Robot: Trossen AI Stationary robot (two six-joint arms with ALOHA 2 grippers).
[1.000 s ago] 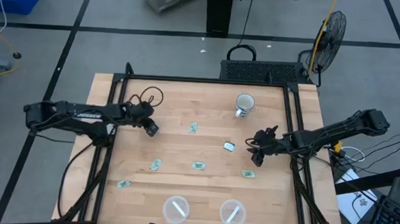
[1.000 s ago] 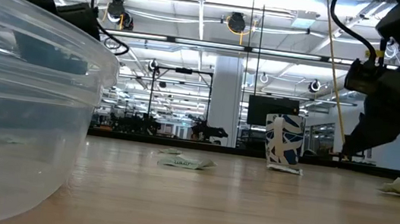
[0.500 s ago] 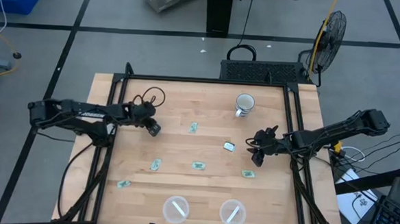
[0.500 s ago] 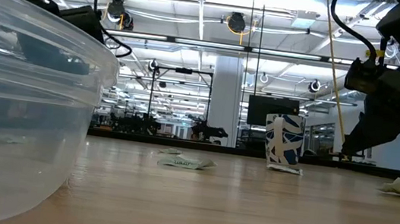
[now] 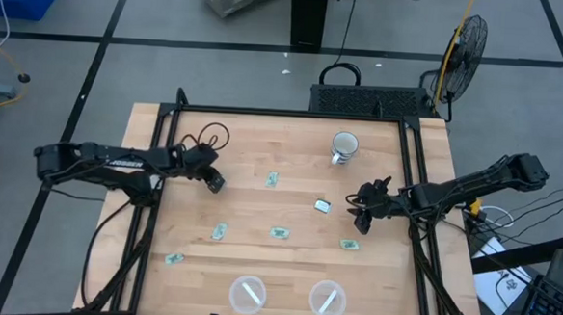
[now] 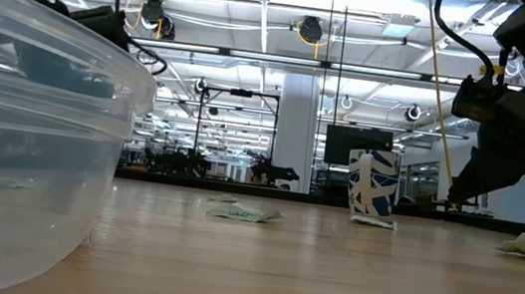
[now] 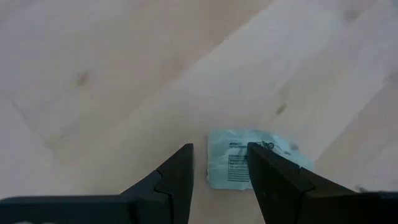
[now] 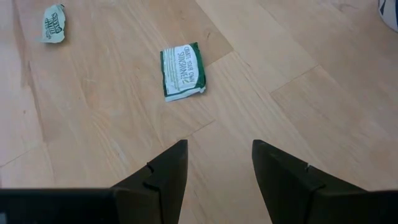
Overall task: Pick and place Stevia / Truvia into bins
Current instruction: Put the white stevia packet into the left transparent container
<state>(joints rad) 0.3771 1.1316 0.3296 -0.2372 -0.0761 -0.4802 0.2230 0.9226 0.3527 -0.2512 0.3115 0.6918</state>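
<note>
Inside each bin (image 5: 248,295) (image 5: 327,300), one white strip.

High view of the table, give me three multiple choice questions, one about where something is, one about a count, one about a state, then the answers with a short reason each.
1. Where does the white mug stand on the table?
A. Far side, right of centre
B. Near edge, between the tubs
C. Left edge, under the left arm

2. How many clear tubs sit at the near edge?
A. One
B. Two
C. Four

3. What state is the right end effector in?
A. Shut on a sachet
B. Open, holding nothing
C. Shut on the mug

Answers:
1. A, the mug stands far from the tubs, toward the right arm's side.
2. B, the left tub and the right tub sit side by side.
3. B, its wrist view shows the fingers apart over bare wood, with a green sachet lying ahead of them.
</note>
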